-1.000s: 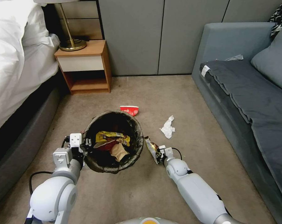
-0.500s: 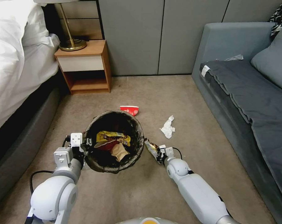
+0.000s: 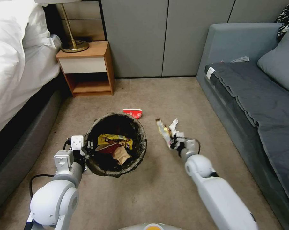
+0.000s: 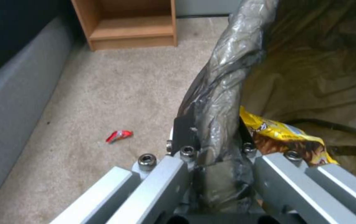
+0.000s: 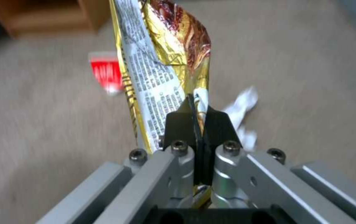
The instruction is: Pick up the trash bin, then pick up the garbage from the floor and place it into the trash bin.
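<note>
Lower left of the head view: left tool (image 3: 87, 150) pinching the bag-lined rim of the trash bin (image 3: 116, 144), a round bucket with glossy crinkled liner. Centre right: right tool (image 3: 173, 142) pressed together on a foil snack wrapper (image 3: 163, 129), held upright; the bin's mouth lies to its left. Beyond on the floor (image 3: 189, 105): red carton (image 3: 132, 112), crumpled tissue (image 3: 174, 123).

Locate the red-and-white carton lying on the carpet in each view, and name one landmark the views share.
Head view: red-and-white carton on the floor just behind the trash bin.
Left wrist view: not in it; the small red scrap is another piece.
Right wrist view: carton, blurred, behind the gold wrapper that the right gripper pinches.
Shared landmark: wooden nightstand.
</note>
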